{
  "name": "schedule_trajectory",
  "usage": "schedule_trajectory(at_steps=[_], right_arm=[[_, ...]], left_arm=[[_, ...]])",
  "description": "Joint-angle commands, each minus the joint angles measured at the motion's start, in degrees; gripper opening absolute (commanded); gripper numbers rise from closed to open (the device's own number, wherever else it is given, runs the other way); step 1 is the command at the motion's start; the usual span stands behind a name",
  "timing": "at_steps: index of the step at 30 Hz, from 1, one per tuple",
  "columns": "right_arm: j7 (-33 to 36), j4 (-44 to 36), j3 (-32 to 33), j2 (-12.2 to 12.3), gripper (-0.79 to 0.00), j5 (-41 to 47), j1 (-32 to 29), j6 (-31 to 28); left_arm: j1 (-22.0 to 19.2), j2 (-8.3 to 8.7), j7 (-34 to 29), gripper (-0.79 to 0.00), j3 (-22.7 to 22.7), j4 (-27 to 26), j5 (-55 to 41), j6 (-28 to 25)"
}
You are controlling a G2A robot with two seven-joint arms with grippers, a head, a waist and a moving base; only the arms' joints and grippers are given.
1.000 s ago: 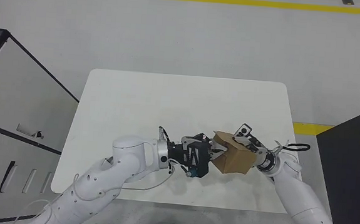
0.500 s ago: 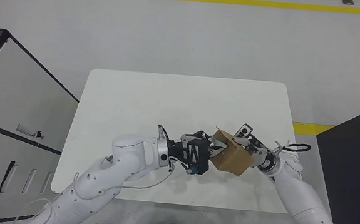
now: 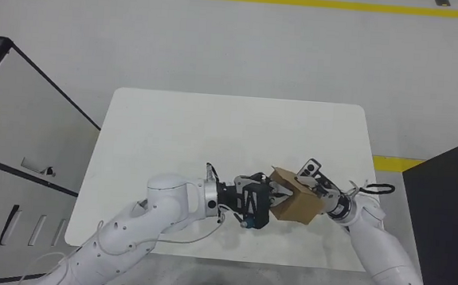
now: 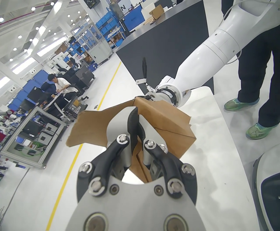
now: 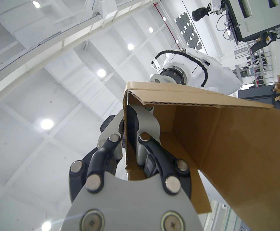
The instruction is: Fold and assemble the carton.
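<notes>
**Carton rocked and brought back, only the right pincer holding on**

The left gripper point(image 3: 275, 196) is over the near middle of the table point(image 3: 214, 133). Half a second ago it sat a touch farther back and to the left; it has now come forward and rightward again, nearly to its spot of a second ago. In the left wrist view its fingers point(image 4: 133, 122) are pressed together against the carton, with nothing between them.

Just to its right the carton point(image 3: 298, 199) hangs between the two arms, over the near right part of the table (whether its lowest corner rests on the top I cannot tell). It tipped up slightly with the left gripper's move and has settled back, so its outline is close to what it was a second ago. One flap point(image 4: 87, 129) stands out wide and unfolded, and the right wrist view looks into an open brown box.

On the far right, the right gripper point(image 3: 315, 183) has barely shifted; its fingers point(image 5: 131, 122) are closed on the edge of a carton wall.

To my eye this was a small wiggle to square up the body, not a finished fold. The carton looks part-erected, with its flaps left to tuck.
</notes>
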Motion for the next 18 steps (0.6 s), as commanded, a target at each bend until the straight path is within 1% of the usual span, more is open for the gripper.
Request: schedule_trajectory(at_steps=[1,10,18], right_arm=[[0.03,-0.12,0.09,0.01,-0.785,-0.05,-0.13,0.03],[-0.19,-0.48,0.88,0.12,-0.785,-0.3,-0.74,-0.05],[-0.38,-0.87,1.14,0.15,-0.785,-0.63,-1.03,0.04]], left_arm=[[-0.12,-0.02,-0.06,-0.785,0.06,0.06,-0.04,0.06],[0.29,0.21,-0.28,-0.785,-1.33,-0.7,-0.69,0.32],[0.85,0.39,0.03,-0.785,-1.7,-0.91,-0.75,0.18]])
